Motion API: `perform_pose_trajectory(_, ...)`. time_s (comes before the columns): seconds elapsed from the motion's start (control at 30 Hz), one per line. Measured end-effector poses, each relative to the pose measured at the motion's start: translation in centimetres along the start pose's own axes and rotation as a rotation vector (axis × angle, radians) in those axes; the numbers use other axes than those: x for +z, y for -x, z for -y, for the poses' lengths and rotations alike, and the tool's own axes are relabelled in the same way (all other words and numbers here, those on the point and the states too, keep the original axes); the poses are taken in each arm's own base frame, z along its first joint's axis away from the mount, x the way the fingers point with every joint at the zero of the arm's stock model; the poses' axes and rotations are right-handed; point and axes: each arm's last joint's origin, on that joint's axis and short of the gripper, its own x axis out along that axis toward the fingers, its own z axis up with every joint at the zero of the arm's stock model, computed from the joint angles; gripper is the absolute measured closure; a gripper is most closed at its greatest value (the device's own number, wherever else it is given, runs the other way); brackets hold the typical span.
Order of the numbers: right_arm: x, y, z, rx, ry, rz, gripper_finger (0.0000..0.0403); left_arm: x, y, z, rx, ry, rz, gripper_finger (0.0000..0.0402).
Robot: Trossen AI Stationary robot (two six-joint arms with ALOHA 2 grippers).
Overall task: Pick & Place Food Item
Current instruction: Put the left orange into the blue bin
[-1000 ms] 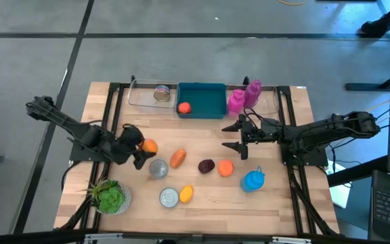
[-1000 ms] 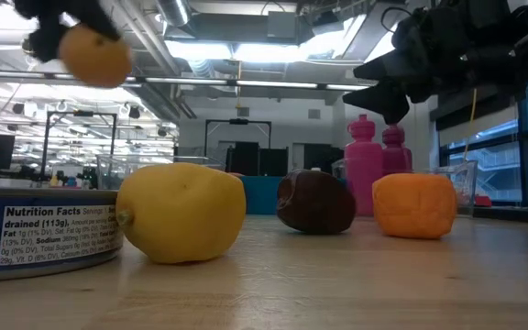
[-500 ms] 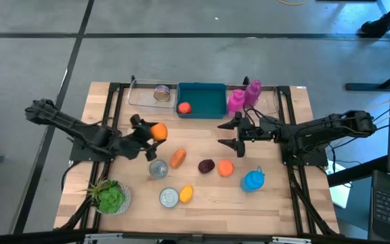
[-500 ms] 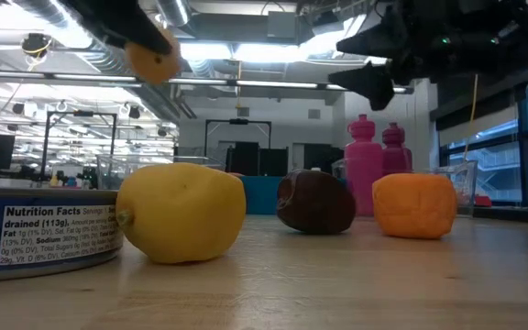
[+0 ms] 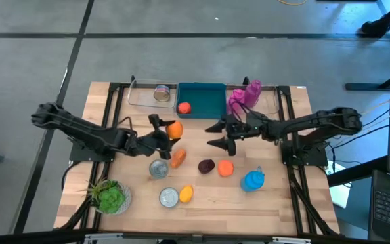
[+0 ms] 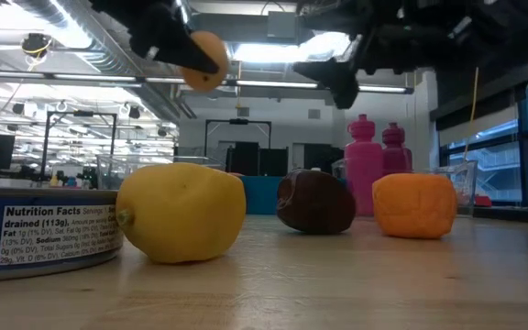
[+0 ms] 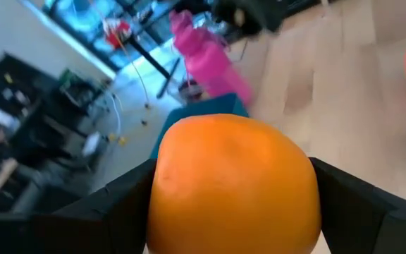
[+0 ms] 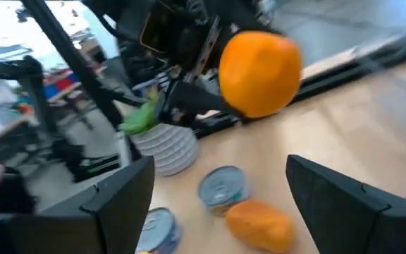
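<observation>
An orange [image 5: 174,129] hangs above the table's middle, just in front of the teal bin [image 5: 202,100]. My left gripper [image 5: 166,131] reaches in from the left and is shut on it. The low view shows the orange [image 6: 204,60] high over the table. My right gripper [image 5: 217,134] stands open a short way to the orange's right, fingers pointing left toward it, with nothing between them. Its wrist view shows the orange [image 8: 261,63] ahead of its spread fingers [image 8: 118,204]. My left gripper pinches the orange between its two fingers, one finger [image 7: 111,204] on each of two opposite sides [image 7: 162,190]. The fingers come at it nearly level from the table's left. The orange is lifted clear of the table.
A red-orange fruit [image 5: 184,107] lies in the teal bin. A clear tray [image 5: 144,95] holds a can; pink bottles [image 5: 244,97] stand at the back. On the table lie a carrot-like piece [image 5: 177,158], a dark plum [image 5: 206,165], an orange piece [image 5: 225,168], a blue bottle [image 5: 252,180], cans, a lemon [image 5: 186,194] and lettuce [image 5: 110,197].
My left gripper has carried the orange toward the table's right and far edge, rolling its wrist on the way; the orange stays lifted clear. My right gripper has moved toward the table's left, closer to the orange, and stays open.
</observation>
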Motion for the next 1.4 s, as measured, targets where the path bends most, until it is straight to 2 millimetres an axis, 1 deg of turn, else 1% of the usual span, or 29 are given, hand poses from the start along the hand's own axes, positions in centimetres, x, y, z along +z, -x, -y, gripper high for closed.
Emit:
perform_pose_trajectory(0.2,0.3,-2.2,2.1,0.079,-0.139,-0.061,0.0085,0.7,-0.9,0.8,0.017,-0.095,0.051,0.0096)
perform_pose_trajectory(0.3,0.4,-2.9,3.3,0.097,-0.187,-0.081,0.0085,0.8,-1.1,1.0,0.024,-0.115,0.066,0.0096)
perform_pose_trajectory(0.43,0.3,-3.6,4.8,0.089,-0.215,-0.078,0.0085,1.2,-1.1,1.0,-0.006,-0.11,0.104,0.0096)
perform_pose_trajectory(0.6,0.4,-4.6,5.9,0.139,-0.221,-0.032,0.0085,1.5,-1.0,1.0,-0.034,-0.103,0.143,0.0096)
perform_pose_trajectory(0.77,1.2,-5.6,6.0,0.219,-0.199,0.022,0.0085,1.5,-1.0,0.9,-0.031,-0.102,0.143,0.0096)
perform_pose_trajectory(0.9,1.3,-6.5,6.2,0.236,-0.195,0.015,0.0085,1.6,-1.0,0.9,-0.027,-0.09,0.157,0.0096)
perform_pose_trajectory(1.17,1.8,-8.4,5.9,0.312,-0.177,-0.007,0.0084,1.6,-1.1,0.6,-0.007,-0.105,0.157,0.0096)
perform_pose_trajectory(1.4,2.4,-8.6,5.5,0.338,-0.165,0.022,0.0084,1.7,-1.2,0.4,0.004,-0.106,0.162,0.0096)
